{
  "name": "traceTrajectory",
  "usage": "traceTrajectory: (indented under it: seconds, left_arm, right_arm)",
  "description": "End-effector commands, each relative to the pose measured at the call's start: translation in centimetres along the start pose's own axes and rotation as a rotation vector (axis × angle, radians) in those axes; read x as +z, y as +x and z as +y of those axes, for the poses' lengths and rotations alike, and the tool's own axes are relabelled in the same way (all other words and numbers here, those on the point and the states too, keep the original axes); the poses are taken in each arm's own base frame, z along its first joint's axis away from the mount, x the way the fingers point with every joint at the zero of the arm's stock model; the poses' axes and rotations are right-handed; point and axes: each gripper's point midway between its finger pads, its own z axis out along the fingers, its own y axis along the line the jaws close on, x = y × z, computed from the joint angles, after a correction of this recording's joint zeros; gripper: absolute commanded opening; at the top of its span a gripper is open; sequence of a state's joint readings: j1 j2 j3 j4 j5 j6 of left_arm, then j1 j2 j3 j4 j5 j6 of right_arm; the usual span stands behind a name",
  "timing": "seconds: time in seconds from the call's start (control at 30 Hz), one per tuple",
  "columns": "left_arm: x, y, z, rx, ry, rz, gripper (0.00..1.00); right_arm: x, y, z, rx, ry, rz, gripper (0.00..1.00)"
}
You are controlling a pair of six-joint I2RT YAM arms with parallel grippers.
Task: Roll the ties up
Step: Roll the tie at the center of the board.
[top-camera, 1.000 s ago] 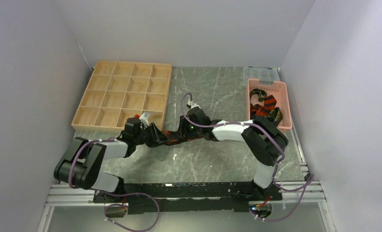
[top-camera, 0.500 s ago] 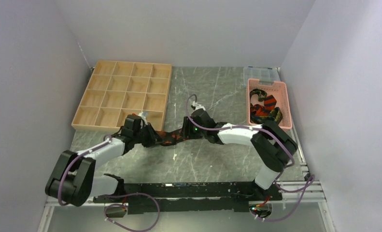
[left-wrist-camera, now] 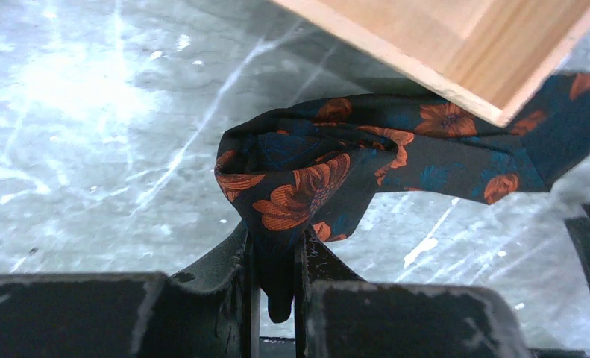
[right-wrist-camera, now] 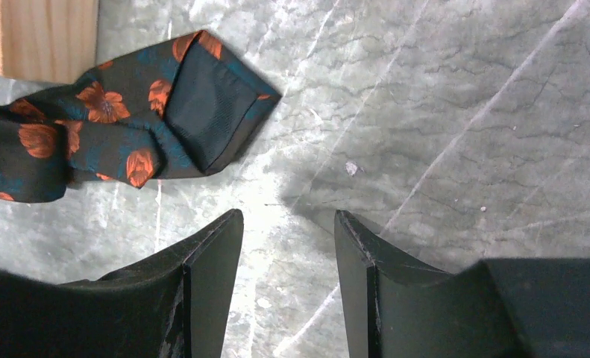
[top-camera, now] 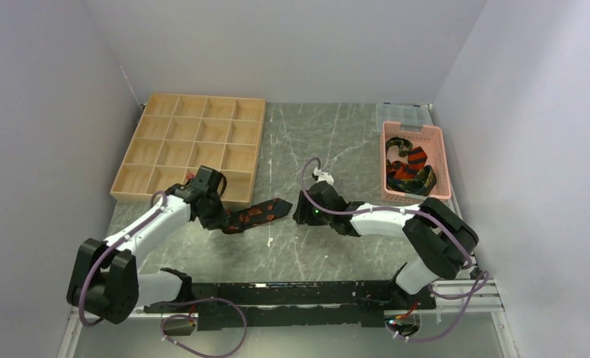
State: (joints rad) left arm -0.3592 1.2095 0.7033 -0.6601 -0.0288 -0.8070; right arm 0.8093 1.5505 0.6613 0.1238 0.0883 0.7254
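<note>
A black tie with orange-red flowers (top-camera: 256, 214) lies on the grey marble table just in front of the wooden tray. My left gripper (top-camera: 218, 217) is shut on its folded left end (left-wrist-camera: 292, 186); the fabric bunches above my fingers (left-wrist-camera: 241, 257) and the wide pointed end stretches right. My right gripper (top-camera: 299, 211) is open and empty, just right of the tie's pointed tip (right-wrist-camera: 217, 104), not touching it. Other ties, striped orange, red and yellow (top-camera: 407, 168), lie heaped in the pink basket.
The wooden compartment tray (top-camera: 189, 147) stands at the back left, its near corner right over the tie (left-wrist-camera: 456, 52). The pink slotted basket (top-camera: 413, 134) stands at the right, with a clear plastic box (top-camera: 403, 113) behind it.
My right gripper has let go of the tie and drawn back to the right, now open. My left gripper has pulled the tie's folded end left, away from the tray corner.
</note>
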Motion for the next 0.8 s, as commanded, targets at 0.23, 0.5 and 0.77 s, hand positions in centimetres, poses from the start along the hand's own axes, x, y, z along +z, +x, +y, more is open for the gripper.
traceTrajectory:
  seconds: [0.23, 0.5, 0.77]
  left_arm:
    - [-3.1, -0.9, 2.9, 0.039, -0.419, -0.044, 0.03]
    - [-1.8, 0.1, 0.5, 0.184, -0.611, -0.065, 0.03]
    - [0.2, 0.7, -1.7, 0.300, -0.721, -0.110, 0.03]
  right_arm:
    - [-1.0, -1.2, 1.0, 0.020, -0.060, -0.076, 0.53]
    - [-1.5, -0.9, 0.7, 0.022, -0.068, -0.085, 0.53]
    - [-2.4, -0.7, -0.2, 0.026, -0.054, -0.104, 0.53]
